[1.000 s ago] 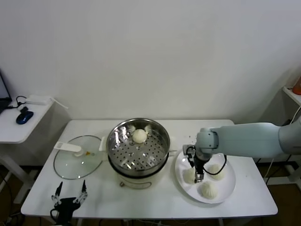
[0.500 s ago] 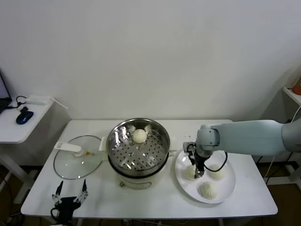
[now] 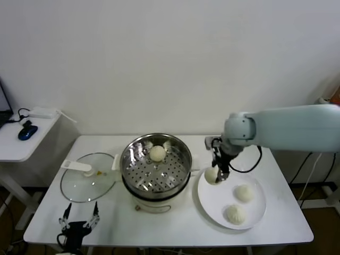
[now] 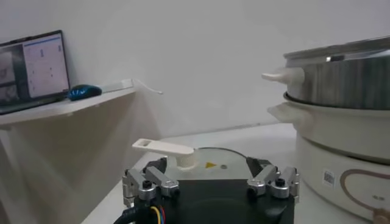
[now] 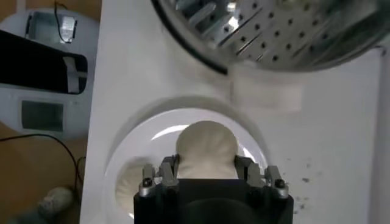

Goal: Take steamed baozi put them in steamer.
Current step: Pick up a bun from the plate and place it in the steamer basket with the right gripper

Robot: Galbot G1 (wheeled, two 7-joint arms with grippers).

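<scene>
My right gripper (image 3: 218,174) is shut on an off-white baozi (image 3: 212,175) and holds it above the left edge of the white plate (image 3: 220,204), between the plate and the steamer (image 3: 155,162). In the right wrist view the baozi (image 5: 206,150) sits between the fingers (image 5: 169,169), with the steamer's perforated tray (image 5: 286,30) beyond. One baozi (image 3: 157,153) lies on the tray at the back of the steamer. Two baozi (image 3: 244,193) (image 3: 235,213) lie on the plate. My left gripper (image 3: 78,220) is open and empty, parked at the table's front left corner.
A flat glass lid (image 3: 87,183) with a white handle lies left of the steamer and shows in the left wrist view (image 4: 201,158). A side desk (image 3: 24,139) with a blue mouse stands at the far left. A shelf (image 3: 330,106) is at the right edge.
My right gripper has lifted one baozi off the plate and moved it up and slightly left toward the steamer. The plate now holds two baozi. The left arm has not moved.
</scene>
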